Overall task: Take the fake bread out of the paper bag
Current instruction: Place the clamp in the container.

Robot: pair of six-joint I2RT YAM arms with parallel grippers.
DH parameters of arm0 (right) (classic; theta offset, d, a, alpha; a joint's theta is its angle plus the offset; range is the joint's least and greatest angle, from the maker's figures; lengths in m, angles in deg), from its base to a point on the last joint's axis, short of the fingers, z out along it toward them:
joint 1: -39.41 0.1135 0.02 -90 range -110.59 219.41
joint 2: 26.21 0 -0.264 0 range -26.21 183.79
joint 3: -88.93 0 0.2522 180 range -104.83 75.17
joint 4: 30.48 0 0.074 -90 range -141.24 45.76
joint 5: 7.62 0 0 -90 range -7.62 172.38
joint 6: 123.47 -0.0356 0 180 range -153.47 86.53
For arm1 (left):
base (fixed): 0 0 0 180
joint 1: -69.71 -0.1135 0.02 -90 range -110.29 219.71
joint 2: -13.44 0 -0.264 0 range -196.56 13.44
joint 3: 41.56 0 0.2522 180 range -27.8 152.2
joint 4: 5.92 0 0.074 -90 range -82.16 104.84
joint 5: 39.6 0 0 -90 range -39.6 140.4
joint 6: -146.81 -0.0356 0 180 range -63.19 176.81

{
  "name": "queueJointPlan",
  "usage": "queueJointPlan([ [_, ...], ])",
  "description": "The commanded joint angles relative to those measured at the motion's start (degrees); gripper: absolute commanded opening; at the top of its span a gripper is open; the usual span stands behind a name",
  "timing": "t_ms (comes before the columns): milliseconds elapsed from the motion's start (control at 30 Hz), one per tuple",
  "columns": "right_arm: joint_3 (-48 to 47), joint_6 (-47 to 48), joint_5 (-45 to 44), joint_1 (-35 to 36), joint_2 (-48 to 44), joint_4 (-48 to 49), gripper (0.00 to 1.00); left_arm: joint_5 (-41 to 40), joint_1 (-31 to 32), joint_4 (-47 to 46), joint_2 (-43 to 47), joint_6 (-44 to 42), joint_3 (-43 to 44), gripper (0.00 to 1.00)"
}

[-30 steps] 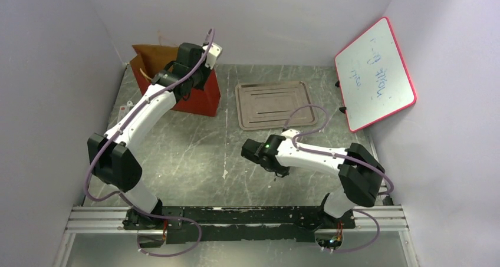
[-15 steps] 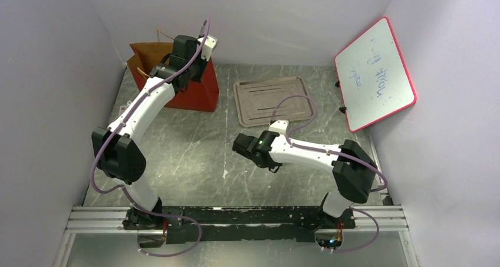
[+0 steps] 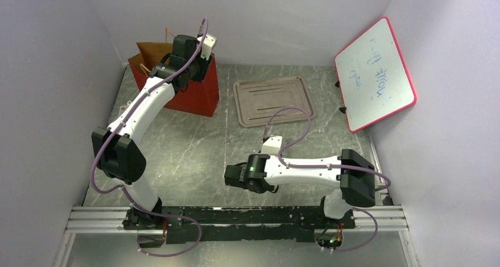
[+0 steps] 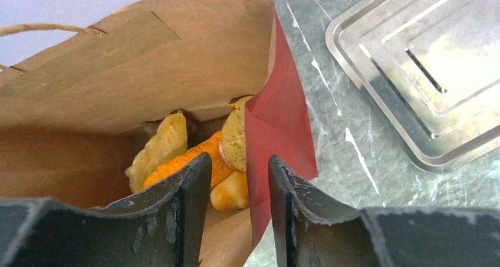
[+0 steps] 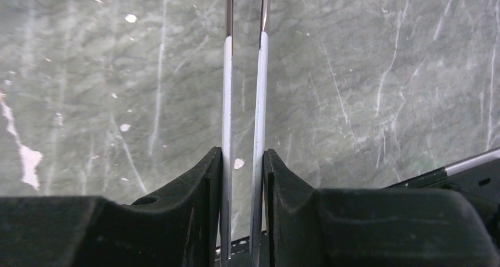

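The bag (image 3: pixel 197 96) stands at the upper left of the top view, where the left arm (image 3: pixel 147 102) hides most of its mouth. In the left wrist view the bread (image 4: pixel 168 140) lies deep in the bag, partly hidden by the red wall and the black fingers (image 4: pixel 177 208). The left gripper (image 4: pixel 239 161) has its fingers apart, with the bag's red edge showing in the gap. The right gripper (image 5: pixel 242 153) pinches two thin strips (image 5: pixel 227 90) that are cut off at the top, and it is hard to tell what they are
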Motion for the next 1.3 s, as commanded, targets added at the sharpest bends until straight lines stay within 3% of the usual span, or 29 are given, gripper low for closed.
queueJointPlan([
  [0,-4.0,-2.4,-8.0,0.9,-0.1,-3.7,0.0,-0.5,-0.5,-2.4,0.0,1.4,3.0,0.5],
  [200,-9.1,1.9,-14.3,1.8,2.2,-3.7,0.0,-1.4,-0.6,-2.0,0.2,2.0,6.4,0.61],
  [533,-10.9,8.6,-20.0,2.3,-0.9,0.4,0.0,-2.1,-0.6,1.7,-0.3,3.2,14.8,0.63],
  [733,-10.9,13.9,-25.2,2.5,-1.8,5.0,0.0,3.3,0.9,4.7,-0.2,6.2,20.0,0.65],
  [867,-4.8,28.6,-29.0,2.1,-6.1,22.8,0.0,14.4,2.4,9.6,-2.5,8.2,24.7,0.65],
  [900,-1.6,36.1,-29.0,1.4,-7.7,29.0,0.0,16.9,2.6,10.3,-2.9,8.9,25.2,0.64],
  [1067,16.0,65.5,-20.0,-5.1,-17.6,72.9,0.0,24.1,4.3,11.3,-3.0,11.2,22.6,0.62],
  [1267,22.0,74.7,-16.0,-10.6,-14.5,89.2,0.0,24.1,7.3,8.4,-3.5,13.5,15.0,0.58],
])
